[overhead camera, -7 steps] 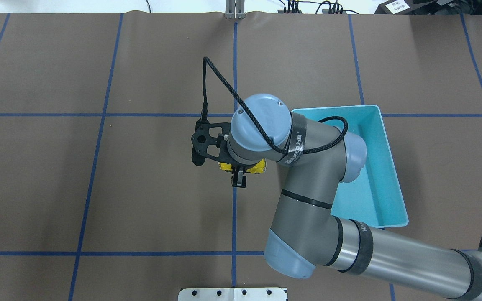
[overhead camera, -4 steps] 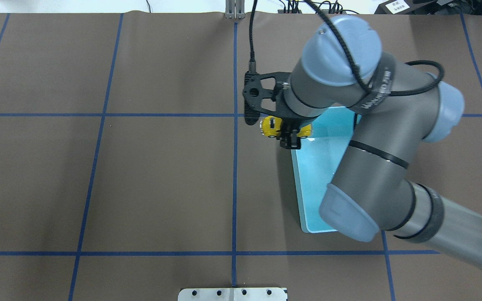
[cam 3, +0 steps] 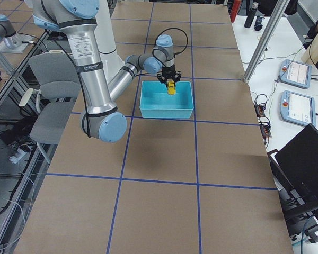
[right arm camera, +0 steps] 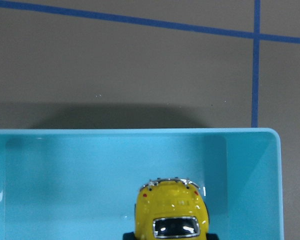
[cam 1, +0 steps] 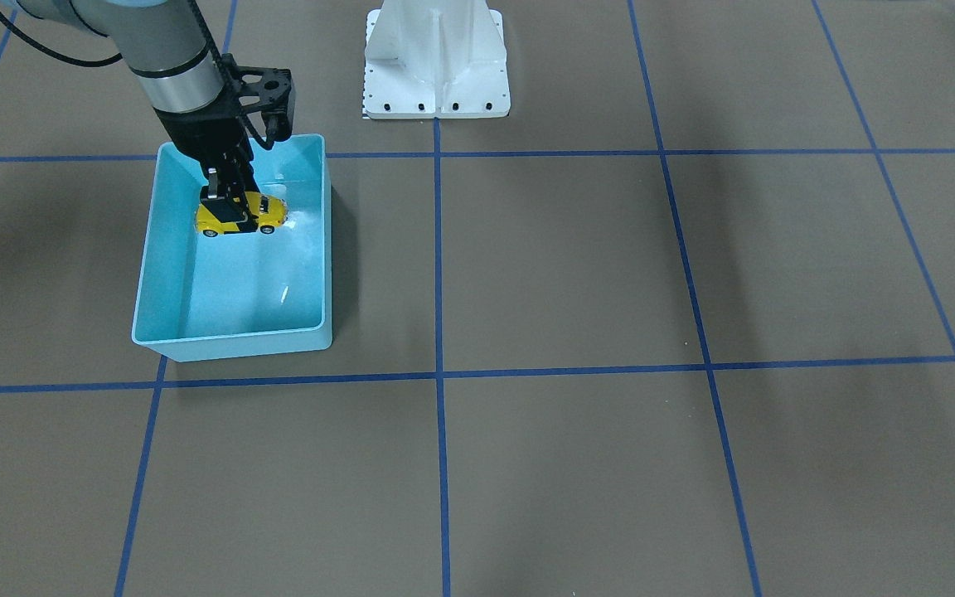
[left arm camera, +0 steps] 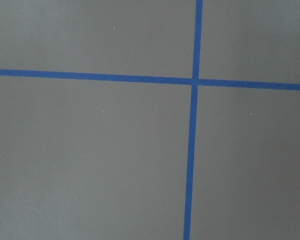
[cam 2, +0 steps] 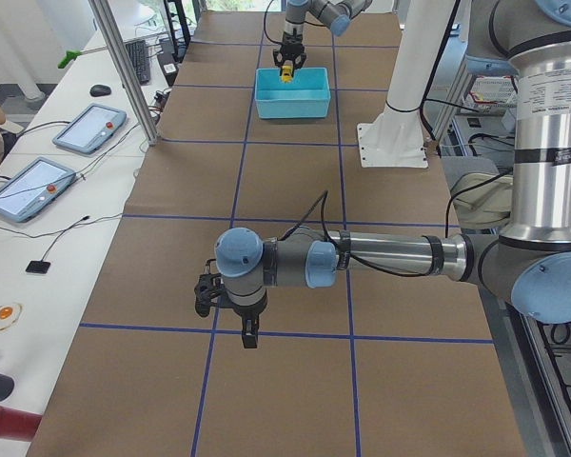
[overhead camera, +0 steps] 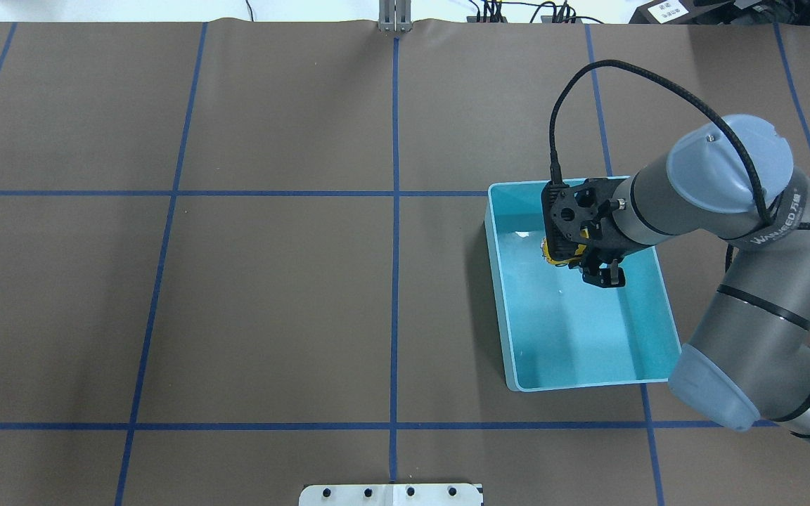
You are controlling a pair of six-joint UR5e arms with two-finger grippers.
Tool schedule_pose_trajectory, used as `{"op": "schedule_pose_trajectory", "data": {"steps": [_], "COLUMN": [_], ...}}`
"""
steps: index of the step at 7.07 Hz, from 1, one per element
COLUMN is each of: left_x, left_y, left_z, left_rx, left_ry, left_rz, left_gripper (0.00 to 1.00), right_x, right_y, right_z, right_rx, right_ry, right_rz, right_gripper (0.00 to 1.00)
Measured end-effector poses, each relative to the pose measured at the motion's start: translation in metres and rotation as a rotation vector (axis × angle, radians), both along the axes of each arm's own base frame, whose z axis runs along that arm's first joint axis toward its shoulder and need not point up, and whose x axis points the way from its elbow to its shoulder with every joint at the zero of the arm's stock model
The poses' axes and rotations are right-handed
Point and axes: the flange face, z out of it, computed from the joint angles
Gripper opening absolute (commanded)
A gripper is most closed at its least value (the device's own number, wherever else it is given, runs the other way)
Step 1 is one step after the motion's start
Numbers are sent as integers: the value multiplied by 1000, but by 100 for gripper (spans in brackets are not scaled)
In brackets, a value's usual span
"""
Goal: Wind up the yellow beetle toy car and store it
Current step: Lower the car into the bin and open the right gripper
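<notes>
The yellow beetle toy car [cam 1: 241, 215] is held in my right gripper [cam 1: 237, 217], which is shut on it from above, inside the outline of the light-blue bin [cam 1: 233, 342]. In the overhead view the right gripper [overhead camera: 581, 267] hides most of the car [overhead camera: 551, 256] over the bin [overhead camera: 498, 295]. The right wrist view shows the car's rear [right arm camera: 172, 210] above the bin floor [right arm camera: 65, 190]. I cannot tell whether its wheels touch the floor. My left gripper [cam 2: 250, 335] hangs over bare table far from the bin; I cannot tell whether it is open or shut.
A white arm pedestal [cam 1: 436, 66] stands at the robot's side of the table. A metal plate [overhead camera: 391, 494] lies at the near edge. Blue tape lines [left arm camera: 193, 150] cross the brown mat. Tablets [cam 2: 86, 129] and a pole [cam 2: 124, 71] stand on the side bench.
My right gripper has carried the car from the table's middle to the right and lowered it into the bin's outline. The grip has stayed shut on the car.
</notes>
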Motion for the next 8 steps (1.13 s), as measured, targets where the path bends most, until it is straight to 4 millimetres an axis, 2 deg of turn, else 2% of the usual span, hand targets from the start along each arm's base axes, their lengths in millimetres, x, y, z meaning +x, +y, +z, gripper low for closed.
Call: {"op": "schedule_pose_trajectory", "data": {"steps": [2, 3, 4, 5, 7, 8], "left_x": [0, 0, 0, 0, 0, 0], "left_y": [0, 0, 0, 0, 0, 0], "left_z": [1, 1, 1, 1, 1, 1], "left_rx": [-1, -1, -1, -1, -2, -1], "left_ry": [0, 0, 0, 0, 0, 0], "left_rz": [0, 0, 0, 0, 0, 0], "left_gripper": [100, 100, 100, 100, 100, 100], "right_x": [-25, -39, -46, -49, -51, -47], "right_y": [-8, -5, 0, 3, 8, 7], "right_z": [56, 69, 73, 75, 71, 63], "right_rx": [19, 13, 3, 0, 1, -1], "right_ry": [-44, -59, -69, -72, -84, -102], "right_rz": [-6, -11, -13, -16, -27, -34], "right_gripper": [0, 0, 94, 100, 100, 100]}}
